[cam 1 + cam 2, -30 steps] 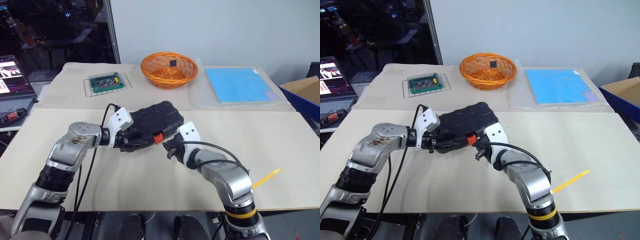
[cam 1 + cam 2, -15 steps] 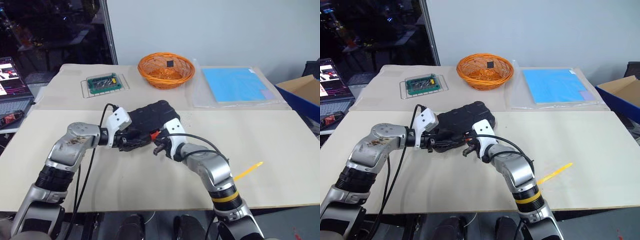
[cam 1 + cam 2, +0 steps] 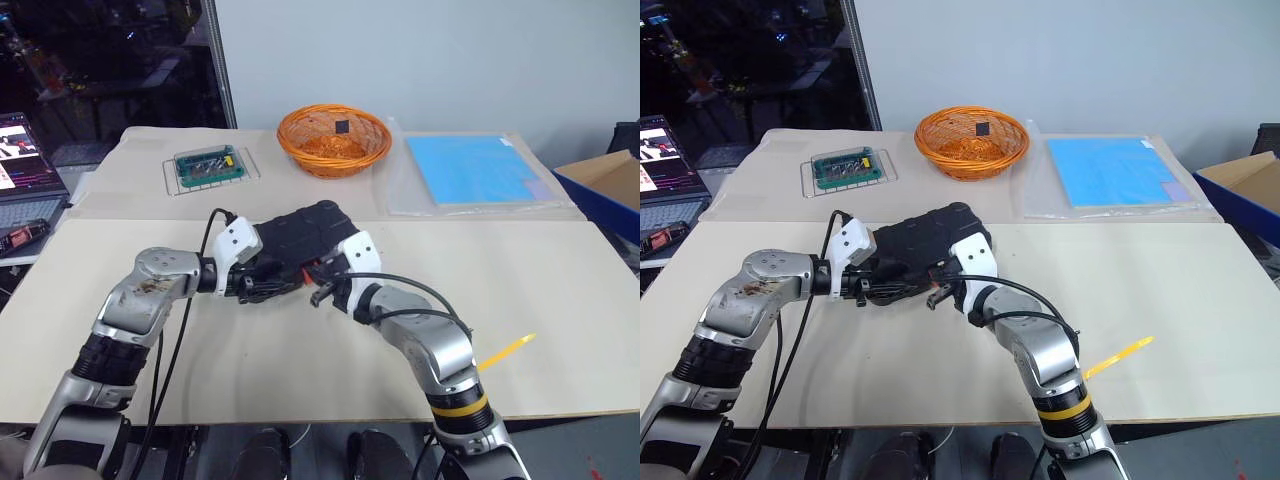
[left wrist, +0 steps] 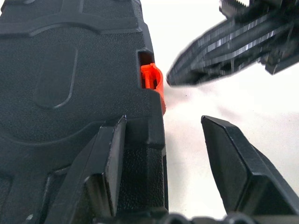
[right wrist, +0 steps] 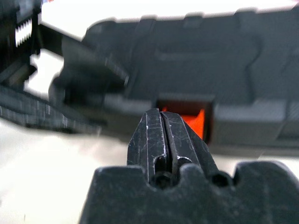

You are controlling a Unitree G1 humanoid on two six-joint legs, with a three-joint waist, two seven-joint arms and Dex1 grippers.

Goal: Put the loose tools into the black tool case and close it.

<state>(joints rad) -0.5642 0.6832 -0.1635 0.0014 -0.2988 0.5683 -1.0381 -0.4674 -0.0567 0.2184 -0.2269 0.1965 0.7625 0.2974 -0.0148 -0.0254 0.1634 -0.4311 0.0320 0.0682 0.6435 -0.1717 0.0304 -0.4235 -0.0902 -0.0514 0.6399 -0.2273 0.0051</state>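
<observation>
The black tool case [image 3: 305, 235] lies closed in the middle of the table, its ribbed lid up and its small orange latch [image 4: 152, 83] on the front edge. My left gripper [image 4: 163, 122] is open at that edge: one finger [image 4: 108, 168] lies over the lid, the other [image 4: 236, 168] stands off over the table. My right gripper [image 5: 163, 116] is shut on nothing, with its tips right at the orange latch [image 5: 194, 119]. In the left wrist view its closed fingers [image 4: 219, 51] point at the latch. The loose tools are out of view.
An orange wicker basket [image 3: 333, 138] stands at the back centre. A small green box of bits [image 3: 209, 165] on a wire rack is at the back left, a blue sheet [image 3: 470, 168] at the back right. A laptop [image 3: 25, 170] sits off the left edge.
My right gripper has moved forward and left, up to the case's orange latch, and has closed. The left gripper and the case have kept still.
</observation>
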